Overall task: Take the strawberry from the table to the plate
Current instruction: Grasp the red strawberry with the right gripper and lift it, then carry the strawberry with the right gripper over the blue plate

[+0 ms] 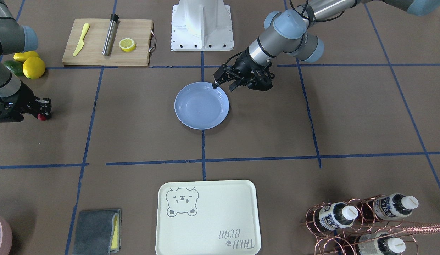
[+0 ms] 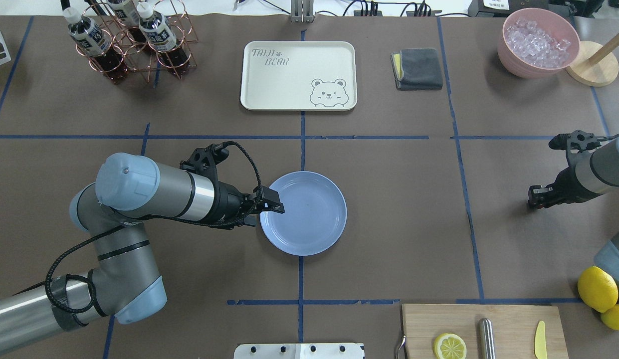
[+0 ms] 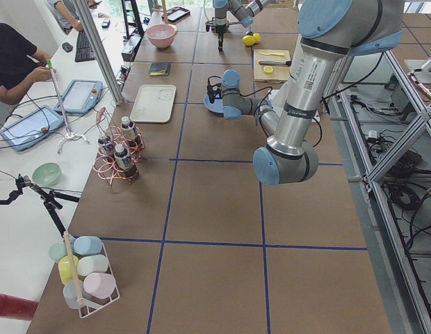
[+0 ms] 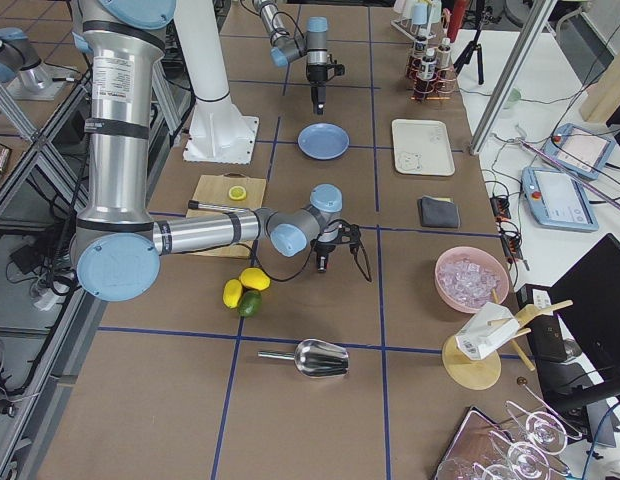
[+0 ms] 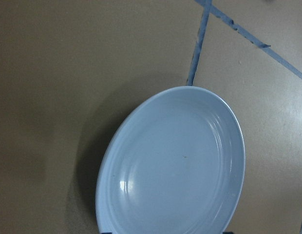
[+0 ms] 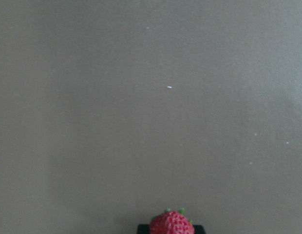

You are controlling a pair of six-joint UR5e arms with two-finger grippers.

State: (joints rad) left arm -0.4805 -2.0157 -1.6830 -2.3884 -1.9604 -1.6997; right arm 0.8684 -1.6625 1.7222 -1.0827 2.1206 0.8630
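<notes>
One small strawberry [image 6: 172, 224] is pinched in the right pincer [image 1: 42, 114], near the table's [image 1: 134, 141] right end. It should ride slow and level to the plate [image 1: 201, 105] in the table's middle, then drop from low. Left pincer [image 1: 224, 85] hangs spread wide by the plate's rim.

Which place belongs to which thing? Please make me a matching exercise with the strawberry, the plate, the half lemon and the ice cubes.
Things:
1. strawberry
2. plate
3. half lemon
4. ice cubes

Places:
A. on the wooden cutting board
B. in the pink bowl
C. held in the right gripper
D. in the middle of the table, empty, with the open left gripper at its rim

Pairs: 1-C, 2-D, 3-A, 4-B.
</notes>
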